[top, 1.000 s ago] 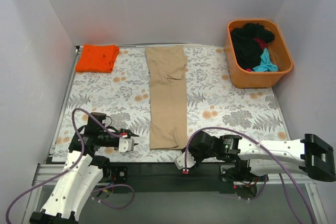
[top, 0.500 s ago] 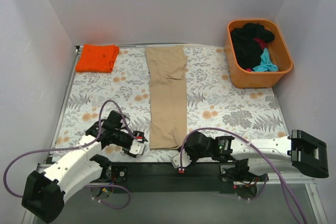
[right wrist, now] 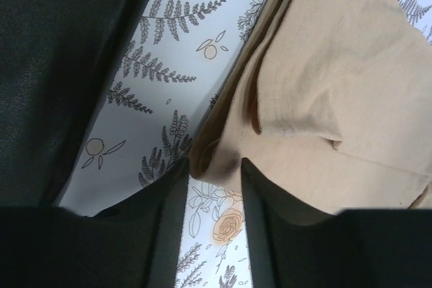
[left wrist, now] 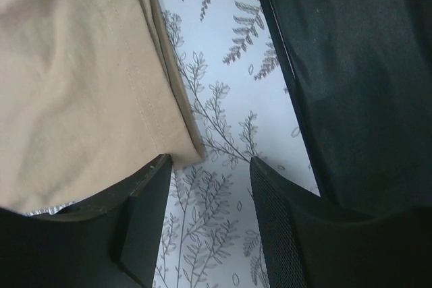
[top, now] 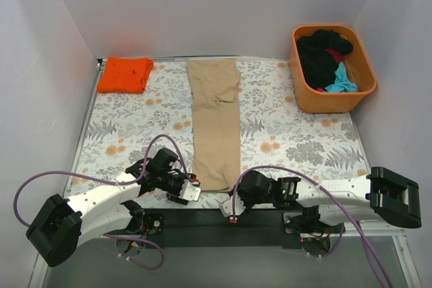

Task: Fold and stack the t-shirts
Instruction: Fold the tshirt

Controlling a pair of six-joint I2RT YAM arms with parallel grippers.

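The tan t-shirt [top: 214, 119] lies as a long narrow strip down the middle of the table. My left gripper [top: 194, 191] is open at its near-left corner. In the left wrist view [left wrist: 210, 163] the tan t-shirt's corner [left wrist: 74, 85] ends just ahead of my left finger [left wrist: 145, 193]. My right gripper [top: 237, 191] is at the near-right corner. In the right wrist view [right wrist: 212, 166] it is open, with the rolled corner of the tan t-shirt [right wrist: 337, 79] between its tips. A folded orange t-shirt [top: 125, 74] lies at the far left.
An orange plastic tub [top: 358, 89] at the far right holds black, teal and red t-shirts [top: 322, 55]. The black strip of the table's front edge [left wrist: 364, 65] runs just on the near side of both grippers. A floral cloth [top: 290, 133] covers the table. White walls enclose three sides.
My left arm has moved down and slightly right, to the tan t-shirt's near-left corner. My right gripper has edged slightly left toward the near-right corner.
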